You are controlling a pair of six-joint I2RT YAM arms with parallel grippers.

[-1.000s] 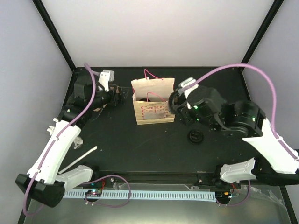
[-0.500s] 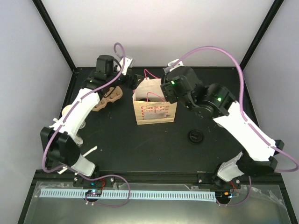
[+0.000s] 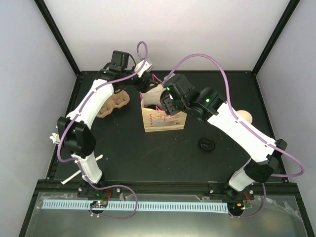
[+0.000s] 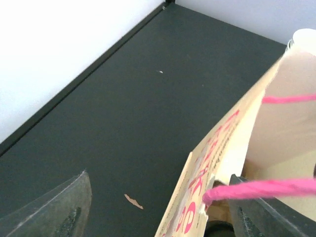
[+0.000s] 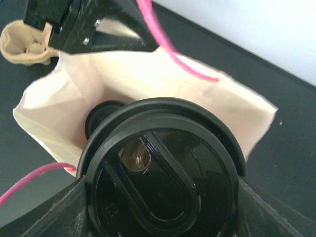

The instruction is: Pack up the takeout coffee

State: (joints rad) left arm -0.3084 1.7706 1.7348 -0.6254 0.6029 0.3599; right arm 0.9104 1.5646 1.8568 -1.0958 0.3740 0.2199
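The takeout coffee cup with a black lid fills the right wrist view, with my right gripper shut on its sides. It hangs over the mouth of the paper bag, where my right gripper hovers. Another black lid shows deep inside the bag. My left gripper is at the bag's back left rim. In the left wrist view my left gripper is open, straddling the bag wall and a pink handle. A cream-white cup top shows behind my right forearm.
The brown pulp tray lies left of the bag, under my left arm. A loose black lid sits on the table right of the bag. A white stick lies near the left base. Black frame posts rise at the back corners.
Both arms swung in toward the bag. My right gripper carried the cup over the bag's mouth. My left gripper moved from the tray side to the bag's rim.
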